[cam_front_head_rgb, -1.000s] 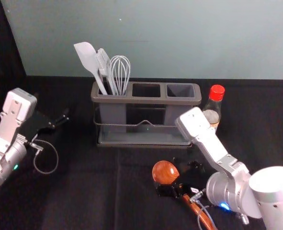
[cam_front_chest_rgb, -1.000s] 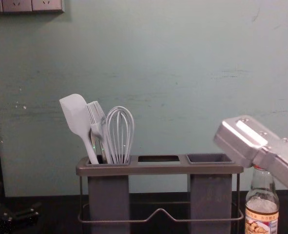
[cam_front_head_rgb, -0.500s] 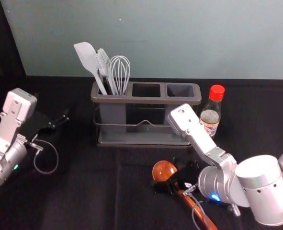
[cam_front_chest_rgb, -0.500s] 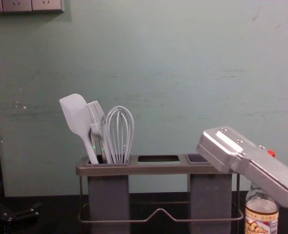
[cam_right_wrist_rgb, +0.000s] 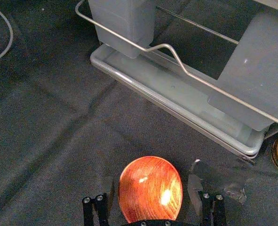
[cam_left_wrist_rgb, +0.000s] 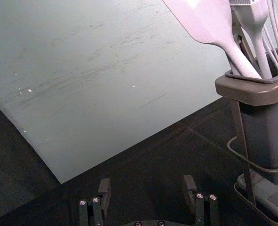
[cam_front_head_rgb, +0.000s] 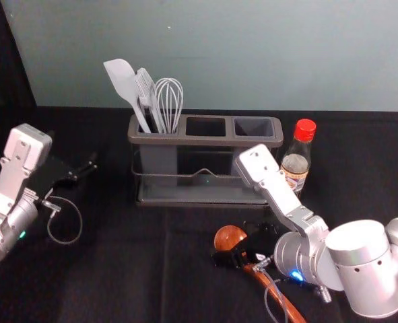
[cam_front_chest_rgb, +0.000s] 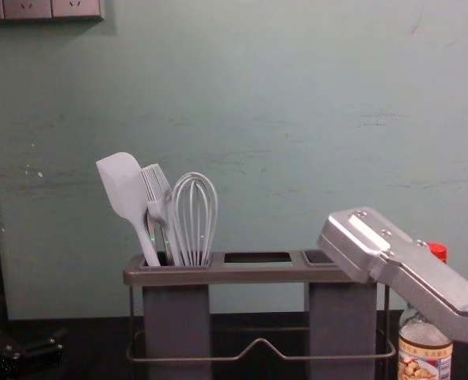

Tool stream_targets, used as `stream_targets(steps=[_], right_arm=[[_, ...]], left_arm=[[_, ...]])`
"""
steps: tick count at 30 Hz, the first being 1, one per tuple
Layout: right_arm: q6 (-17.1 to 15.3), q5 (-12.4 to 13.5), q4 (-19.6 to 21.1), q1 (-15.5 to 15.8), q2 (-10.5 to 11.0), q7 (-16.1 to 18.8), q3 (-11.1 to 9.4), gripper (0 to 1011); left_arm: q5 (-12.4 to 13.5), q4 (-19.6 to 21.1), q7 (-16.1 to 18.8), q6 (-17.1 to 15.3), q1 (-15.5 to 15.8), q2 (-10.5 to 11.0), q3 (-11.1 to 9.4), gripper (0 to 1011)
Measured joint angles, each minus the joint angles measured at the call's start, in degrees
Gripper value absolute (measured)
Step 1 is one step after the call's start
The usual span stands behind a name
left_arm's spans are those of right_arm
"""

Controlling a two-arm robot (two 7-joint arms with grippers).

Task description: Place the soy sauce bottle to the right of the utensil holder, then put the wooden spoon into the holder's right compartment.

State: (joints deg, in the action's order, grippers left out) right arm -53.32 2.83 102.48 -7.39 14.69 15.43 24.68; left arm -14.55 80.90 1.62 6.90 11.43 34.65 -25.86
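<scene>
The right gripper (cam_front_head_rgb: 242,247) is low over the table in front of the holder. In the right wrist view the right gripper (cam_right_wrist_rgb: 151,188) is open, its fingers on either side of the wooden spoon's bowl (cam_right_wrist_rgb: 150,188). The wooden spoon (cam_front_head_rgb: 229,238) lies with its handle toward the near right. The soy sauce bottle (cam_front_head_rgb: 297,163), red-capped, stands upright just right of the utensil holder (cam_front_head_rgb: 205,141), whose right compartment (cam_front_head_rgb: 254,127) holds nothing. At the left, the left gripper (cam_front_head_rgb: 84,171) is parked; in its wrist view the left gripper (cam_left_wrist_rgb: 146,188) stands open.
A white spatula (cam_front_head_rgb: 122,82), a brush and a whisk (cam_front_head_rgb: 169,101) stand in the holder's left compartment. A wall rises behind the black-covered table (cam_front_head_rgb: 118,269). The right forearm partly covers the bottle (cam_front_chest_rgb: 425,348) in the chest view.
Over the last second the right arm has shifted left and its gripper has come in closer around the spoon, with only slight motion lately. The left arm stays still.
</scene>
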Motion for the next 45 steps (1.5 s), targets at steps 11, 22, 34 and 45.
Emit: stream_targets(steps=[11, 22, 34, 45], right_arm=[[0.05, -1.63, -0.99, -0.17, -0.6, 0.65, 0.31, 1004], [-0.51, -2.9, -1.13, -0.28, -1.0, 1.72, 0.22, 1004], [-0.23, -3.72, -1.83, -0.18, -1.57, 3.3, -0.52, 1004], [0.54, -4.47, -2.31, 0.15, -1.99, 4.64, -1.23, 1004]], left_arm=[[0.0, 0.0, 0.0, 0.0, 0.0, 0.0, 0.0, 1005], [0.0, 0.0, 0.0, 0.0, 0.0, 0.0, 0.0, 1005], [0.0, 0.0, 0.0, 0.0, 0.0, 0.0, 0.0, 1005], [0.0, 0.0, 0.0, 0.0, 0.0, 0.0, 0.0, 1005]])
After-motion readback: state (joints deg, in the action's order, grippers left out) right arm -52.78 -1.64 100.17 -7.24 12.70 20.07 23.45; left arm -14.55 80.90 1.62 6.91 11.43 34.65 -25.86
